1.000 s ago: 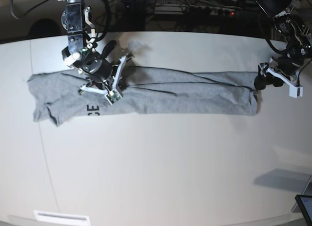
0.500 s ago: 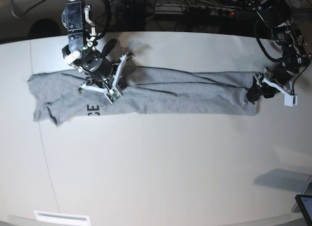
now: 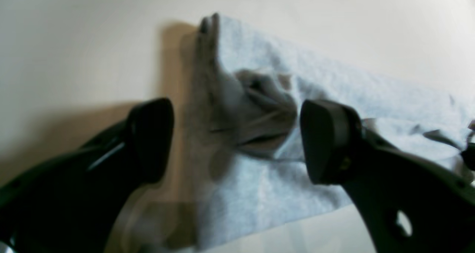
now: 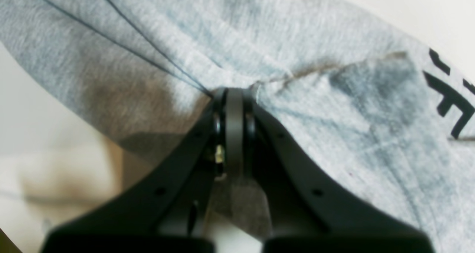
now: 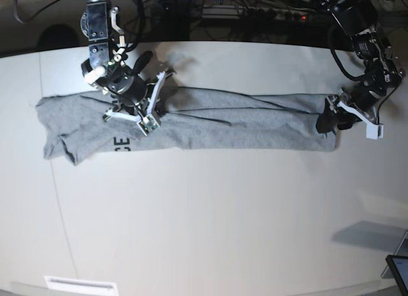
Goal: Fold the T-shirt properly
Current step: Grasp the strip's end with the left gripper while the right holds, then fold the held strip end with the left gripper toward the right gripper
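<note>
Fingers (image 3: 323,141) wide astride T-shirt (image 3: 282,108) end.

The T-shirt (image 5: 242,120) is heather grey, a pale grey flecked with darker threads, and reads almost bluish-white where light falls on it in the wrist views. Just right of the right gripper's (image 4: 233,97) black fingers (image 4: 293,178), bold black block letters (image 4: 451,101) mark the cloth; in the base view they show as "CE" (image 5: 121,143). Thin dark crease lines run away from those fingertips to the upper left. Between the left gripper's (image 3: 237,138) matte black fingers (image 3: 326,138) the bunched fabric looks darker, shadowed grey. The table (image 5: 210,226) is plain off-white, tinted tan in the shadow beside the left fingers. Both arms carry black bodies with white brackets (image 5: 373,131).
</note>
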